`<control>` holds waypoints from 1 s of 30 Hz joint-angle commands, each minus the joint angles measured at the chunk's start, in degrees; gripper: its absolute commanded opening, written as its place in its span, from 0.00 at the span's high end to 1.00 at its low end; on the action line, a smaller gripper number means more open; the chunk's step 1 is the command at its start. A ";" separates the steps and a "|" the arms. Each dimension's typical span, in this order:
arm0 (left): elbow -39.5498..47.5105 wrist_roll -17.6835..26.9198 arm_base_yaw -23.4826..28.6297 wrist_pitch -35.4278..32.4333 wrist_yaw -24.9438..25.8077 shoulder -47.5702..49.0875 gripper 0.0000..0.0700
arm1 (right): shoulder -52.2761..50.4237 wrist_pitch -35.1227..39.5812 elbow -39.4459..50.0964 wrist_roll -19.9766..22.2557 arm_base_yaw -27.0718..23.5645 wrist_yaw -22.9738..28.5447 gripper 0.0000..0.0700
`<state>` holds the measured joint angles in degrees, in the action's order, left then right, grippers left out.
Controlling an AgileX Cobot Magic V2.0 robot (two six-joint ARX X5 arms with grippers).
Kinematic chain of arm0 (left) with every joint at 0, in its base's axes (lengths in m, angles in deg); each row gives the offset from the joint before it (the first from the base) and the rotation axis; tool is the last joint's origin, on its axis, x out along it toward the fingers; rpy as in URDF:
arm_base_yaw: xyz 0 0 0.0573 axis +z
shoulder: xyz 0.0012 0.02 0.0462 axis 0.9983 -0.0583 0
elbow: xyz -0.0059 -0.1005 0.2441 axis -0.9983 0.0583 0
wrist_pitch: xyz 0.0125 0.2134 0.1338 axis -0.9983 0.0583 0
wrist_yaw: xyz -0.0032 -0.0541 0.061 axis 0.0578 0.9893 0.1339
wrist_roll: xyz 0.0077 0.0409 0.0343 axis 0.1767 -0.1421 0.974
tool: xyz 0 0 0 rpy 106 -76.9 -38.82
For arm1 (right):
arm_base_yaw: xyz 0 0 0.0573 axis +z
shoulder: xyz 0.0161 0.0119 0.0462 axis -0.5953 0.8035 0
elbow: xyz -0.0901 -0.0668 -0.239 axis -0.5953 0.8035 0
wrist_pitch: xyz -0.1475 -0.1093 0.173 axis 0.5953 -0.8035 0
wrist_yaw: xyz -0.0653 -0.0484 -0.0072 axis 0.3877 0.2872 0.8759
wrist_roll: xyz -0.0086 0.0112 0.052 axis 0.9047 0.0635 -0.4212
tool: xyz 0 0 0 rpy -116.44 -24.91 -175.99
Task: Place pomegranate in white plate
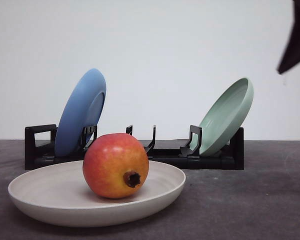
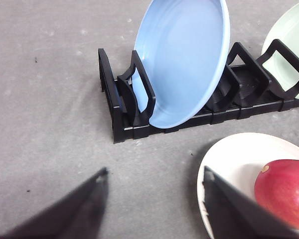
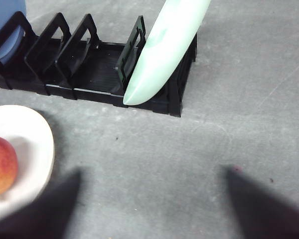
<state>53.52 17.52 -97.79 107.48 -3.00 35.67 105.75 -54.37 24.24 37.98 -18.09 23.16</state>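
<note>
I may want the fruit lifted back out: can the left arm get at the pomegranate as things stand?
Probably yes. The left gripper is open and empty beside the white plate, and the pomegranate sits uncovered, nothing between them.

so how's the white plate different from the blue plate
The white plate lies flat on the table; the blue plate stands tilted on edge in the black rack. The white plate holds the pomegranate; the blue plate holds nothing. The white one is off-white, the blue one light blue. Both are round and shallow.
</note>
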 commanded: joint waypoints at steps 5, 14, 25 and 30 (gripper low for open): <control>-0.37 0.05 -0.17 -0.56 -0.11 -0.23 1.00 | 0.22 0.53 -0.22 2.45 0.17 0.01 0.97; -0.37 0.45 -0.17 -0.62 -0.11 -0.02 1.00 | 0.20 0.47 -0.22 2.38 0.17 0.03 0.97; -0.01 0.43 0.17 -0.84 -0.09 0.36 1.00 | 0.20 0.48 -0.22 2.38 0.19 0.02 0.97; 4.81 3.33 3.31 -4.65 -0.11 5.09 1.00 | 0.20 0.47 -0.22 2.38 0.17 0.04 0.97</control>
<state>57.68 19.02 -94.83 104.10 -3.02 40.20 105.75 -54.35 24.22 39.76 -18.12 23.16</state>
